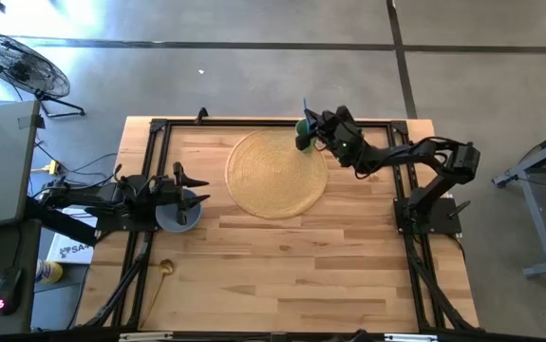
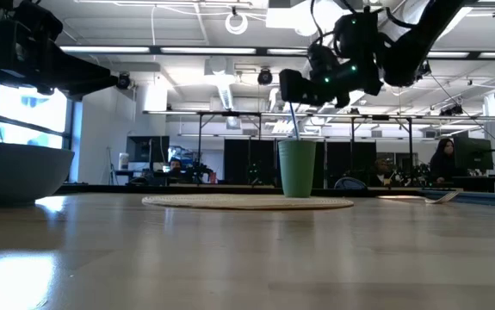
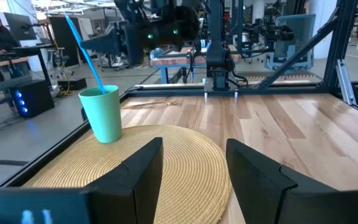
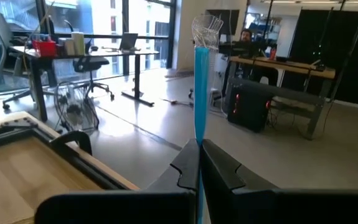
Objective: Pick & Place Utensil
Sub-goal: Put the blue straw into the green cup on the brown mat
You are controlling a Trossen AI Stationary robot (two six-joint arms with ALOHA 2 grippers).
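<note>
The blue utensil stands in the green cup on the woven placemat, pinched by the right end effector. The left end effector waits with fingers spread above the grey bowl on the tabletop.

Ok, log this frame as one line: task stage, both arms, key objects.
stage: placing | right gripper: jaws shut on blue utensil, lowering into green cup on woven mat | left gripper: open, over grey bowl
</note>
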